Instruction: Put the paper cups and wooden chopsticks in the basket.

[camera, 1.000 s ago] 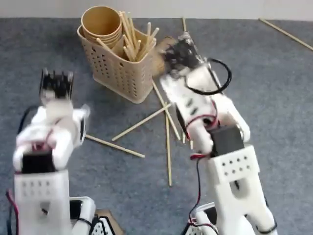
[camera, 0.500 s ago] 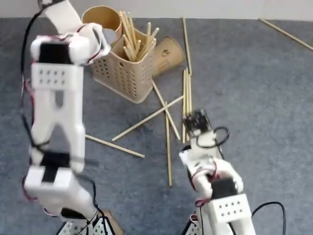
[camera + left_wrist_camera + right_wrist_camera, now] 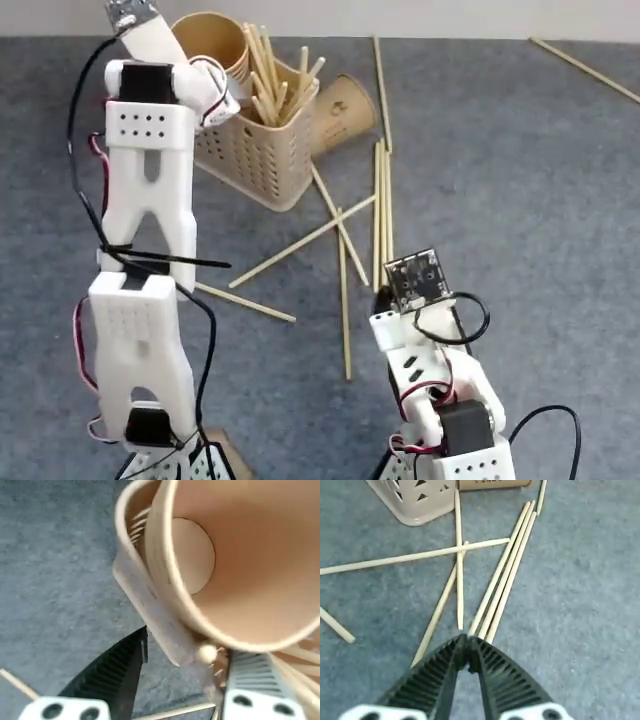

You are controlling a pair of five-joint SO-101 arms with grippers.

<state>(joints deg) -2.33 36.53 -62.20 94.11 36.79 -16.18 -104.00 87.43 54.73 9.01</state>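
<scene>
Left end effector (image 3: pixel 187 647) spread astride the basket (image 3: pixel 150 600) wall — right end effector (image 3: pixel 468 645) pressed together, just beside three chopsticks (image 3: pixel 505 580).

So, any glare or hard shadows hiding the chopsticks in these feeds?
High view: flat, even light, no glare; the loose chopsticks cast only faint shadows on the carpet. Right wrist view: the same, thin soft shadows beside the chopsticks. Left wrist view: the paper cup is bright inside, its floor palest; no glare.
</scene>
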